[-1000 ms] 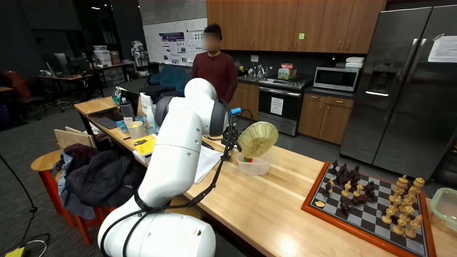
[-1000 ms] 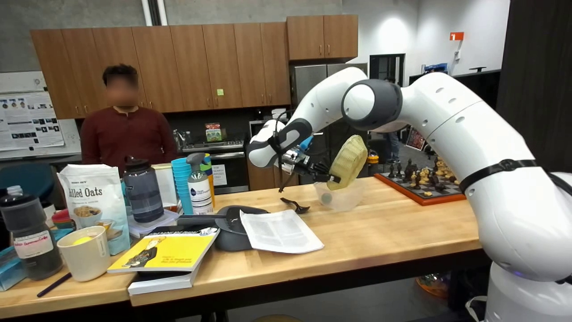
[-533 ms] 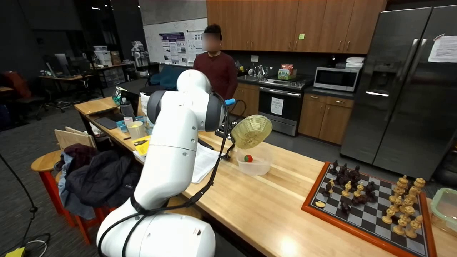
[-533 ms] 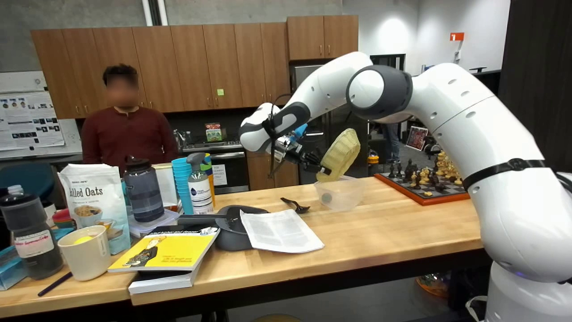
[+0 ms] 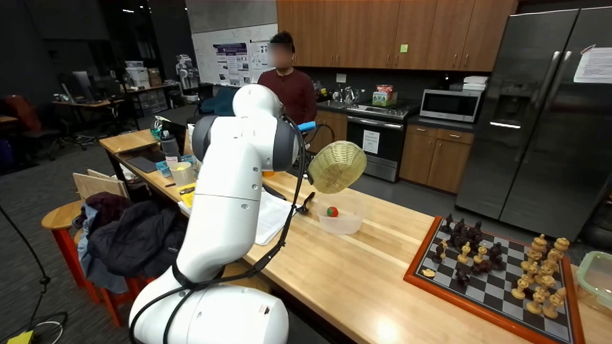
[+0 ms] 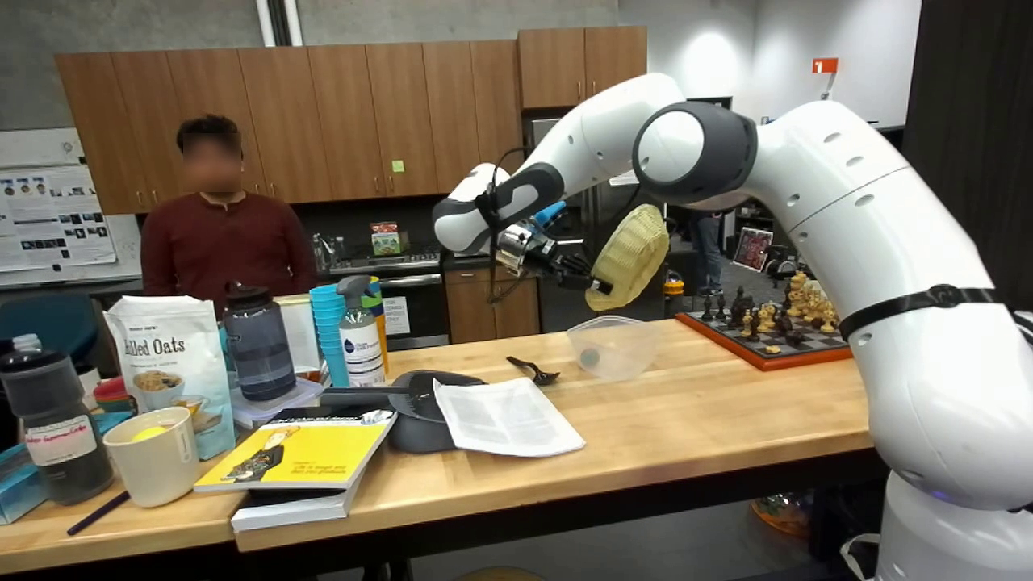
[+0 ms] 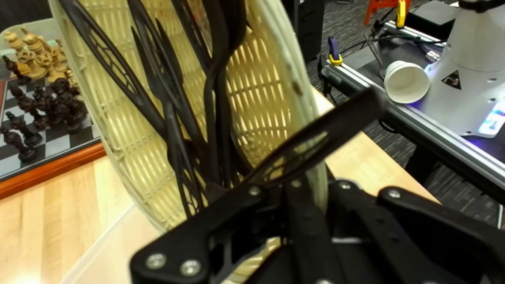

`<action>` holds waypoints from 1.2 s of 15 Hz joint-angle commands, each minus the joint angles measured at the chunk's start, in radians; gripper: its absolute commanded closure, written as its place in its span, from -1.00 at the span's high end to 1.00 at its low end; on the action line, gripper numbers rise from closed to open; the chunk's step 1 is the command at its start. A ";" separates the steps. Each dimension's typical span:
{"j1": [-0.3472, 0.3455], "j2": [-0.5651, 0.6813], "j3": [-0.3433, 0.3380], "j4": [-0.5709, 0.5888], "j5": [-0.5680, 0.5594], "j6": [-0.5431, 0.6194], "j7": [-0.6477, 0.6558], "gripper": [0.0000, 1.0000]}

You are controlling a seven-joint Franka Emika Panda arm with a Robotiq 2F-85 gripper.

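Observation:
A pale woven basket (image 5: 337, 167) hangs tilted in the air, visible in both exterior views. My gripper (image 6: 600, 286) is shut on its rim at the lower edge. From the wrist, the gripper (image 7: 321, 189) pinches the basket wall (image 7: 260, 86), and several black plastic utensils (image 7: 169, 98) lie inside. One black handle (image 7: 335, 130) juts out across the rim, just above the fingers. Below the basket, a translucent container (image 5: 342, 222) stands on the table with a small red and green item (image 5: 332, 211) in it. The basket is clear of the container.
A chessboard (image 5: 497, 282) with pieces stands farther along the wooden table (image 6: 686, 403). A black utensil (image 6: 533, 371) lies near the container. Papers (image 6: 508, 420), books (image 6: 299, 452), a spray bottle (image 6: 361, 335) and a mug (image 6: 153, 460) crowd the opposite end. A person (image 6: 226, 242) stands behind.
The arm has lifted the basket higher above the container, shifting back a little on the way. The red and green item and the black utensil now show more fully. The grip is unchanged.

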 commanded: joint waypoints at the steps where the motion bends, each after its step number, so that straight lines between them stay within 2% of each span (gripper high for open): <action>1: 0.007 0.000 -0.026 -0.003 -0.017 -0.082 0.037 -0.96; 5: 0.022 0.039 -0.051 -0.022 -0.109 -0.206 0.108 -0.96; 10: 0.026 0.099 -0.041 -0.037 -0.209 -0.329 0.155 -0.96; 18: 0.027 0.174 -0.012 -0.064 -0.310 -0.394 0.136 -0.96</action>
